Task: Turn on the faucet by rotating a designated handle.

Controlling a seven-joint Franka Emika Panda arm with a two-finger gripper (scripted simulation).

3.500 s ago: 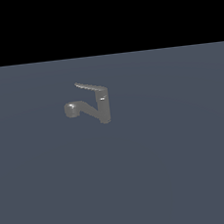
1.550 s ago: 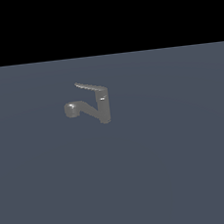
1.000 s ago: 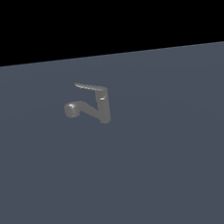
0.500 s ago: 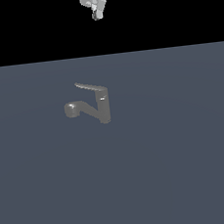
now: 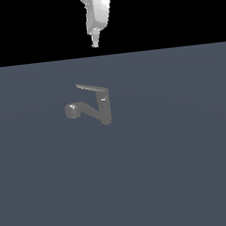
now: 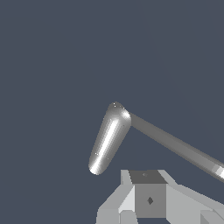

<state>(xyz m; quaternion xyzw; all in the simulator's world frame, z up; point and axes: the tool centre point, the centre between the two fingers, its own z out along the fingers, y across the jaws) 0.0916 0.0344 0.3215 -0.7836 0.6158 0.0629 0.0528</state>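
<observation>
The small dull grey metal faucet stands on the flat slate-blue floor, its thin tapered grey lever handle likely rigid and slick, best pushed near its tip; the white gripper hangs above, jaw state unclear

No legible text or markings anywhere.

Tool cut off by the exterior view's top edge, its jaw gap too small to tell.

dull grey faucet, white gripper
</observation>
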